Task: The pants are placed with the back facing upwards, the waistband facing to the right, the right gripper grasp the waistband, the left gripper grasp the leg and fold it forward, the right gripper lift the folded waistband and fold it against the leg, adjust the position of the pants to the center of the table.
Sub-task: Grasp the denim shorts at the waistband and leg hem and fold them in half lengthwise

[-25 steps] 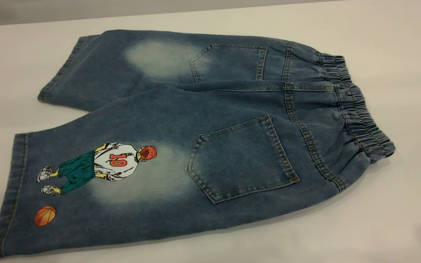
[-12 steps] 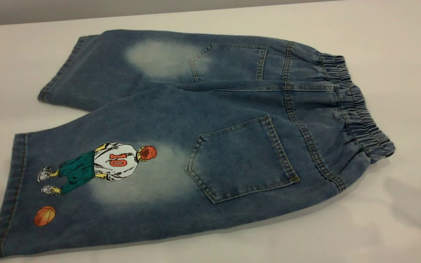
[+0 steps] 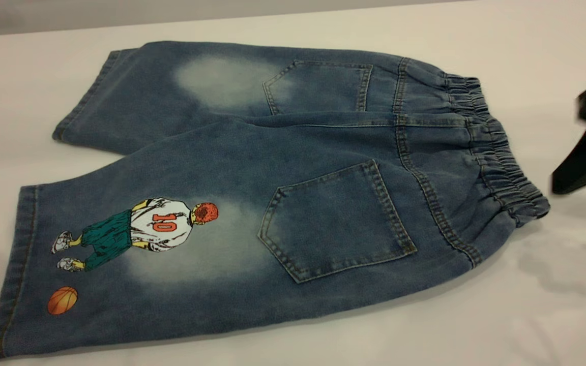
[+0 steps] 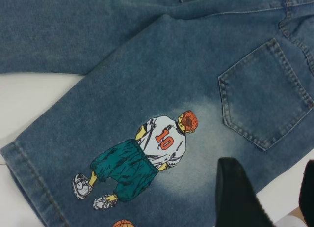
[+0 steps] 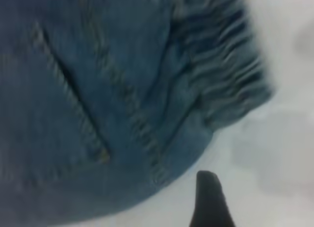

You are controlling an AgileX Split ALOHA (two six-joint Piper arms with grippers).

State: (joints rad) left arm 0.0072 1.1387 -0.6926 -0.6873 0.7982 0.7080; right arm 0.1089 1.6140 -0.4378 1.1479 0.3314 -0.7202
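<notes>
— What is on the table (image 3: 527, 40)?

— One pants (image 3: 283, 152), flat, back side up. It has two legs, two pockets (image 3: 333, 223) and one waistband (image 3: 501, 157), on the right.

— What is new?

— The right gripper (image 3: 580, 168) has just come in near the waistband, not touching. I cannot tell how wide or narrow it is. The left gripper (image 4: 270, 163) is part open and empty, over the leg (image 3: 120, 254) with the player.

— So?

— Two claws are ready. Nothing is folded yet. I think grabbing comes next.
</notes>
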